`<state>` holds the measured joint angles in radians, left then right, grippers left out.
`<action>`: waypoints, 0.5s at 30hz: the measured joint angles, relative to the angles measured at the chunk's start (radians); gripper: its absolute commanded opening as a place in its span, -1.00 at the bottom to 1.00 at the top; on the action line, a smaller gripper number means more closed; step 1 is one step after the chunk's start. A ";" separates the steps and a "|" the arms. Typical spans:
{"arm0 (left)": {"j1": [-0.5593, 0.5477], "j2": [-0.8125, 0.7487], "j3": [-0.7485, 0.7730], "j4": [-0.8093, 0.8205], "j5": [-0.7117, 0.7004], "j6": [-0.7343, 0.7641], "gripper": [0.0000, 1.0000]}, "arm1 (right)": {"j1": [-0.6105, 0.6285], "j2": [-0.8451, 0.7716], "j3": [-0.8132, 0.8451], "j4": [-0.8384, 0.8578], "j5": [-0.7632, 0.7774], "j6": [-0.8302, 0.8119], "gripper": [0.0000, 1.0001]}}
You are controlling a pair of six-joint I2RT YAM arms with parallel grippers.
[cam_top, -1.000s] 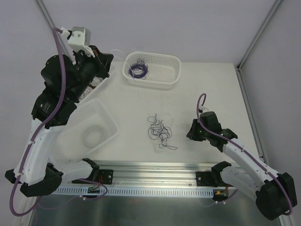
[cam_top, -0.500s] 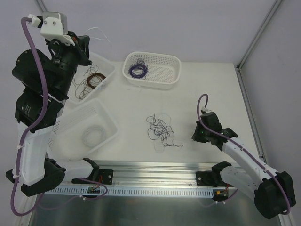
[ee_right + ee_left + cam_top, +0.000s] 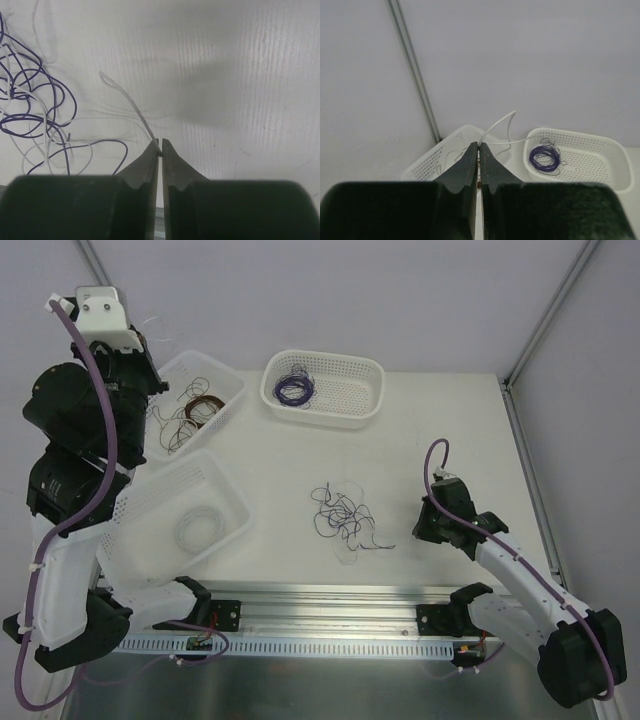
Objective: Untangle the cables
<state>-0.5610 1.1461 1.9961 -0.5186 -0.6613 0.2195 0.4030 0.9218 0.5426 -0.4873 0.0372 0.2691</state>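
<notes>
your left gripper, jaws pinched on a white wire, hangs high above the basket of brown wires, likely to sort it. your right gripper clamps a white strand, seemingly to draw it from the cables tangled mid-table.

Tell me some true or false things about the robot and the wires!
1. The left gripper pinches a white wire. True.
2. The purple coil lies in the far basket. True.
3. The tangle sits in a basket. False: it lies on the table.
4. The right gripper is wide open. False: it is shut on a pale wire.
</notes>
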 measured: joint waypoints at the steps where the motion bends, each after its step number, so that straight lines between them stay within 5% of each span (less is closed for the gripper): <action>1: 0.000 -0.012 -0.029 -0.001 -0.021 0.005 -1.00 | 0.000 -0.001 0.000 0.000 0.000 0.000 -0.82; 15: 0.001 -0.292 -0.546 -0.003 -0.256 -0.050 -1.00 | 0.000 0.002 0.000 0.005 -0.021 -0.019 -0.82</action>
<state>-0.5602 0.8543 1.4506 -0.5220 -0.9169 0.1699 0.4026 0.9241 0.5430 -0.4824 0.0166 0.2501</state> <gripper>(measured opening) 0.008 0.089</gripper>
